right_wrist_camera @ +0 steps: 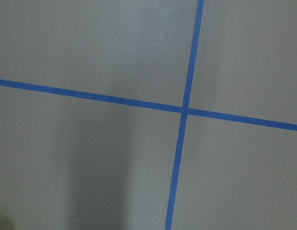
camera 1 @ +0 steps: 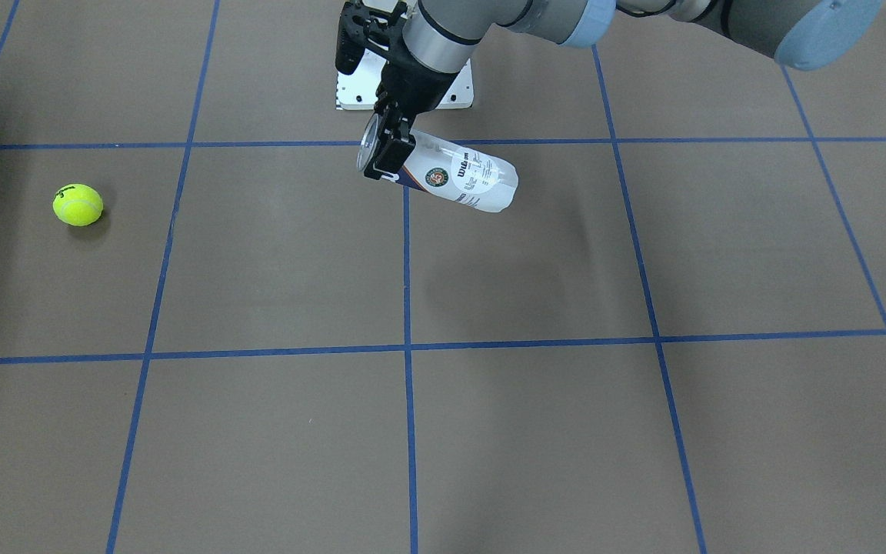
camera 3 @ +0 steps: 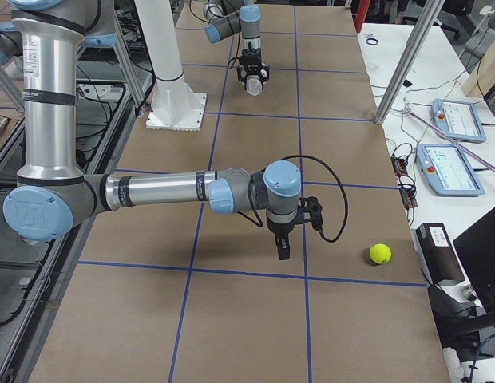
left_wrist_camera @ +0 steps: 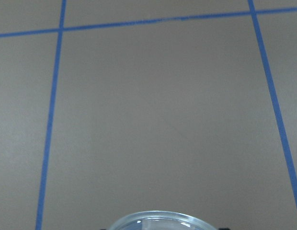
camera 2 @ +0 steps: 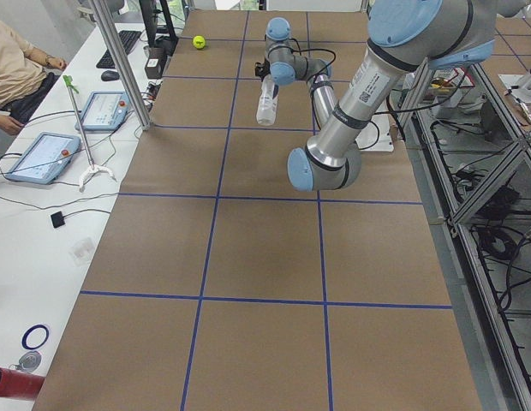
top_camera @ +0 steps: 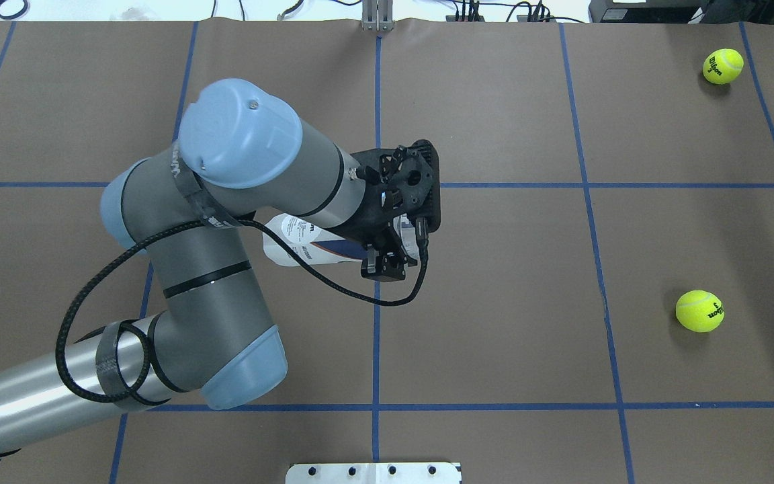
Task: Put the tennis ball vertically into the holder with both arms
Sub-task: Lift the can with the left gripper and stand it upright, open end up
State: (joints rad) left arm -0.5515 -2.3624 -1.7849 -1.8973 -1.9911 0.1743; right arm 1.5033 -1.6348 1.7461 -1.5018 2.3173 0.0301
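Above the table [camera 1: 489,431], the left gripper [camera 1: 386,156] is clamped on the holder [camera 1: 464,181] by its mouth, can hanging slanted, so it may swing or slip in that end grip. The tennis ball [camera 1: 78,205] lies well apart. The right gripper [camera 3: 283,250] is wide open. Any tilt when the 2 meet, and the ball jams.

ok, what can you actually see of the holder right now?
The holder is a clear plastic cylinder with a white and navy Wilson label and a round emblem. The left gripper is shut on its open rim end and holds it tilted, with the closed base lower and toward the robot's left. It looks lifted off the table, since its shadow falls apart from it. Nothing else touches it, and no ball shows inside.
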